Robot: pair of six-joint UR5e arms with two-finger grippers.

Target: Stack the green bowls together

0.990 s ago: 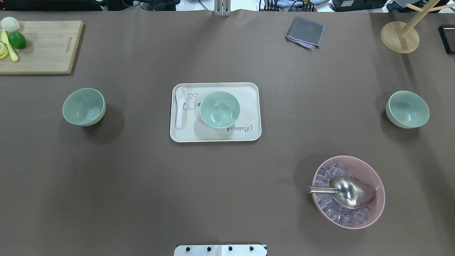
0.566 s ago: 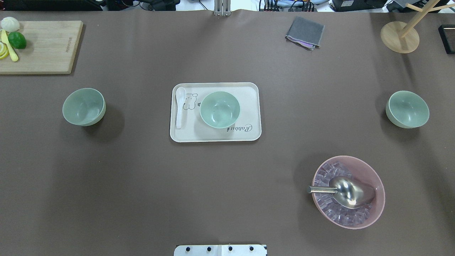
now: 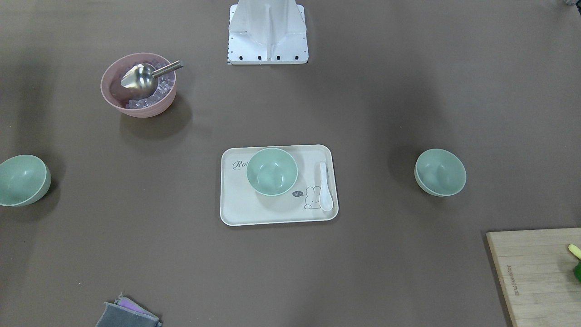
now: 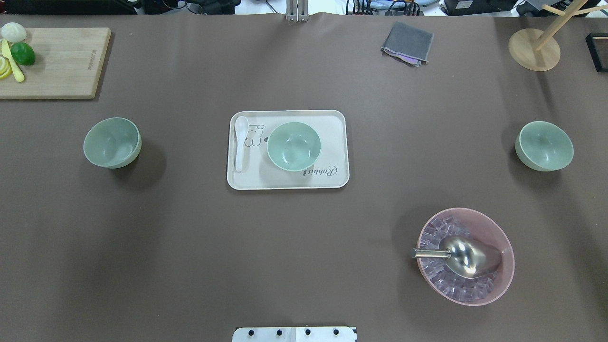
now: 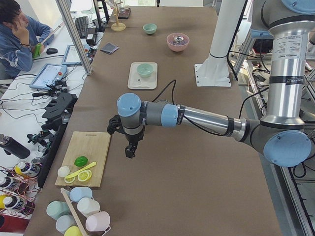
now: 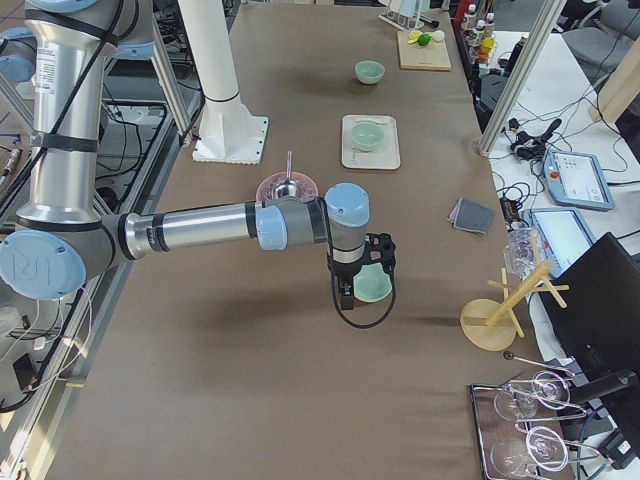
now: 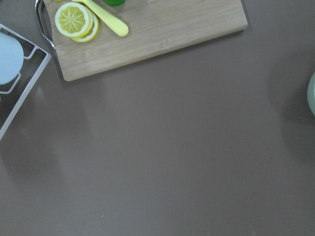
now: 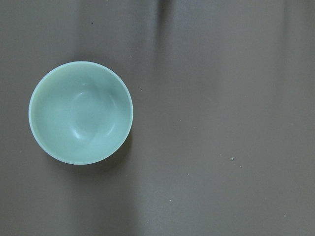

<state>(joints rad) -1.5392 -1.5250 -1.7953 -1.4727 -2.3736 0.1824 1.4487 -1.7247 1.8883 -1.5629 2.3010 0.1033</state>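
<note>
Three pale green bowls stand upright and apart. One green bowl [image 4: 112,142] is at the left, one [image 4: 293,146] sits on the cream tray [image 4: 332,118], and one [image 4: 544,146] is at the right. The right wrist view looks straight down on a green bowl [image 8: 80,112]. The left wrist view shows only the rim of a green bowl [image 7: 312,94] at its right edge. My left gripper [image 5: 129,150] hangs above the table near the cutting board. My right gripper [image 6: 345,295] hangs by the right bowl [image 6: 374,286]. I cannot tell whether either gripper is open or shut.
A pink bowl [image 4: 498,232] with ice and a metal scoop [image 4: 468,256] stands front right. A white spoon [image 4: 240,142] lies on the tray. A cutting board [image 4: 57,61] with fruit is far left. A grey cloth [image 4: 407,42] and a wooden stand [image 4: 534,50] are at the back.
</note>
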